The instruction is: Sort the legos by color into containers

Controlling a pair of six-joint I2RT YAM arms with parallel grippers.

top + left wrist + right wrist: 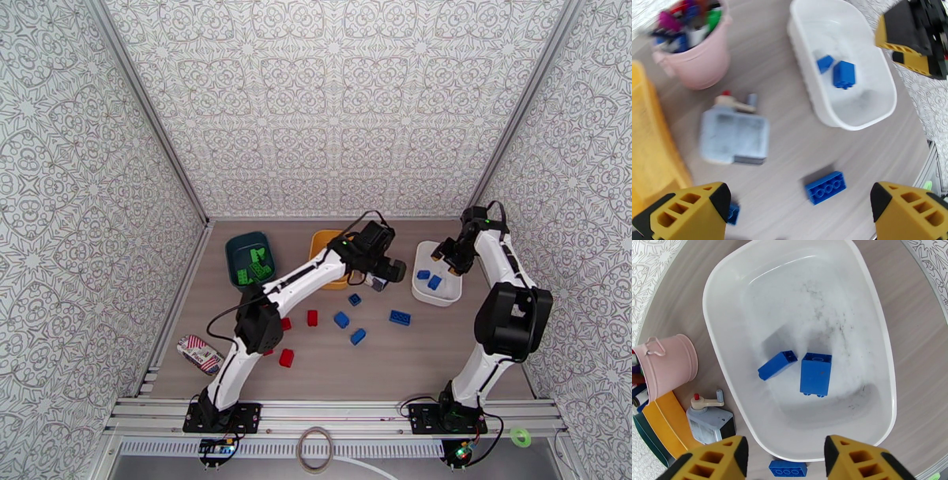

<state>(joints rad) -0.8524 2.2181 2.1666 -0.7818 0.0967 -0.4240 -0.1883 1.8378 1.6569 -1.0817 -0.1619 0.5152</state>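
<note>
We are in the blue part of the sort. The right tool (786, 456) hangs above the near end of the white tub (802, 291), fingers spread and nothing between them. Two blue bricks (816, 374) lie close together on the tub floor. The teal tub (245, 238) holds the green bricks (254, 266). The yellow tub (320, 243) is half hidden under the left arm, and we cannot tell what is in it.

Four more blue bricks lie loose on the tabletop (442, 363) in front of the tubs. The long blue brick (825, 187) is nearest the white tub. The red bricks (312, 317) lie further left, around the left arm's elbow.

The left tool (800, 211) is spread wide and empty. It hovers over the tabletop with the long blue brick just ahead, between its fingers' lines, and the grey box (734, 136) off to one side.

We judge that a blue drop-off is finished here, so the step in hand is fetching the next loose blue piece. The left tool looks best placed for it. It needs to come down squarely over the long blue brick, straddle its narrow sides, close, and carry it across to the white tub. The right arm should clear the tub first so the two do not meet above it. The reds wait, presumably for the yellow tub.
</note>
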